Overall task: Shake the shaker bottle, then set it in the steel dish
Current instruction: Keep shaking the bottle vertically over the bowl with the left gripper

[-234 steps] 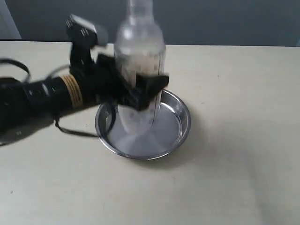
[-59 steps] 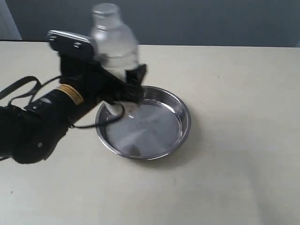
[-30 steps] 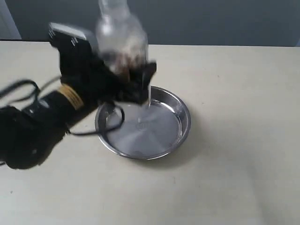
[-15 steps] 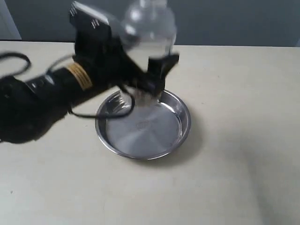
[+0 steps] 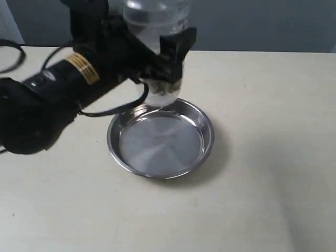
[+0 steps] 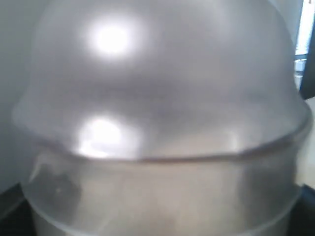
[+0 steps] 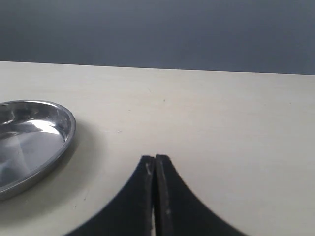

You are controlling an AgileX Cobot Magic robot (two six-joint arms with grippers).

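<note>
Shaker bottle (image 5: 155, 18): aloft and near upright, base over the dish's 12 o'clock rim; brownish bits sit low inside; cap cut off by the frame edge.
Left gripper (image 5: 157, 60): pinching the bottle round its middle; its wrist view shows mostly clear dome and the body below it.
Steel dish (image 5: 209, 137): on the table (image 5: 262, 157), nothing in it; its centre lies toward 6 o'clock of the bottle's base, and below.
Right gripper (image 7: 155, 189): fingers pressed together, holding nothing, apart from the dish.
Judgement: we take the set-down as not yet done; it calls for a short shift toward 6 o'clock, then a straight descent with the axis vertical. Only the left arm is placed for it.
</note>
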